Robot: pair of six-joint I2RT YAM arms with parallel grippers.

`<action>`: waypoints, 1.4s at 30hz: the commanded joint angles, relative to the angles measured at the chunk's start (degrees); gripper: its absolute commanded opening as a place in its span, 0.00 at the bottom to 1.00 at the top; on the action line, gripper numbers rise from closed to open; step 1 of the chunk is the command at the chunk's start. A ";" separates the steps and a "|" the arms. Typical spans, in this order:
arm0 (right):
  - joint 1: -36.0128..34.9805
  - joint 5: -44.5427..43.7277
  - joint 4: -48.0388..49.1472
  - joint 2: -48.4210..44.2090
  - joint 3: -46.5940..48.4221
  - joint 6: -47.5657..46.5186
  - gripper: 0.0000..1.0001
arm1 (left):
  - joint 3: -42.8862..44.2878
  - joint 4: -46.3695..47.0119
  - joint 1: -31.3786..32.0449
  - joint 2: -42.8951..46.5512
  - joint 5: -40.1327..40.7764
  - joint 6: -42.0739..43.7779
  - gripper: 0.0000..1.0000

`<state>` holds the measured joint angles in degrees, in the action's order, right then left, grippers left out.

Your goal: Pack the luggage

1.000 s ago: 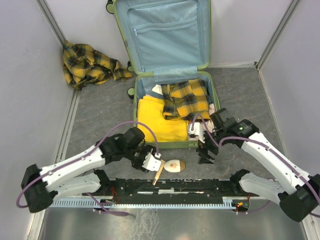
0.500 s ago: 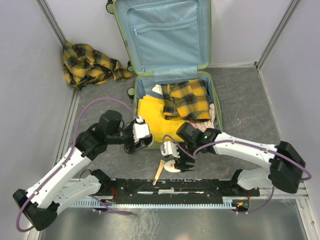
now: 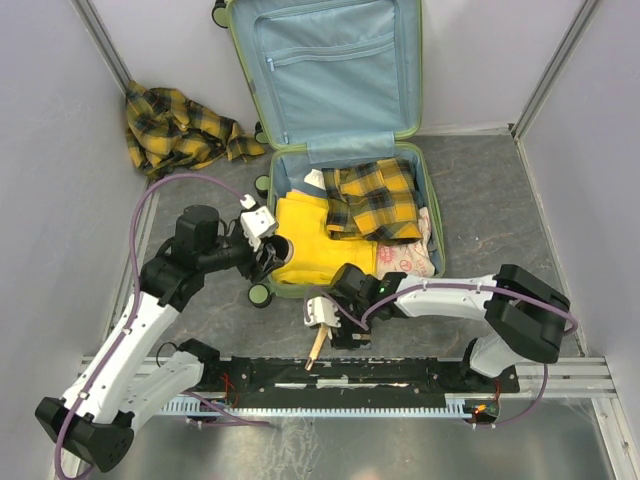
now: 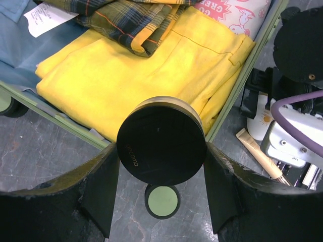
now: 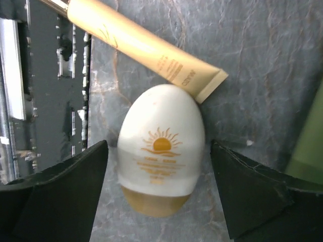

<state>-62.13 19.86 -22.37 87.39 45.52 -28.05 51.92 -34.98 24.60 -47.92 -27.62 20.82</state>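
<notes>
The luggage (image 3: 335,90) lies open, its lid with blue lining leaning on the back wall. Its base holds yellow trousers (image 3: 310,245), a plaid shirt (image 3: 375,200) and a pink-and-white pack (image 3: 410,258). My left gripper (image 3: 272,252) is shut on a black round jar (image 4: 161,141) and holds it above the case's front-left corner, over the green rim (image 4: 65,123) and a wheel (image 4: 162,200). My right gripper (image 3: 335,322) is open, low over the floor in front of the case. Its fingers straddle a white egg-shaped sunscreen bottle (image 5: 160,148) without touching it.
A tan tube (image 5: 141,48) lies on the floor touching the bottle's top end; it also shows in the top view (image 3: 317,345). A second plaid shirt (image 3: 175,125) is heaped in the back left corner. The black rail (image 3: 340,375) runs along the front. Walls close both sides.
My left gripper has carried the black jar back and left, up to the case's front-left corner. My right gripper swung left from the case's front-right corner and came down around the egg-shaped bottle.
</notes>
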 commanded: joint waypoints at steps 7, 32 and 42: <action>-2.54 -5.50 2.63 4.90 2.43 1.75 0.69 | 3.01 3.85 -0.73 -0.96 -1.44 -1.90 0.48; 10.21 0.49 -17.23 -13.44 18.60 7.99 0.42 | 20.03 13.09 -2.35 -33.09 6.05 -3.09 0.44; 27.49 3.97 -12.84 -2.85 35.81 18.37 0.40 | 39.82 15.39 -5.64 -57.71 11.58 -3.25 0.42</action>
<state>-38.83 20.95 -39.27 80.77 74.06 -15.31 84.01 -22.90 20.18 -99.61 -18.87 19.29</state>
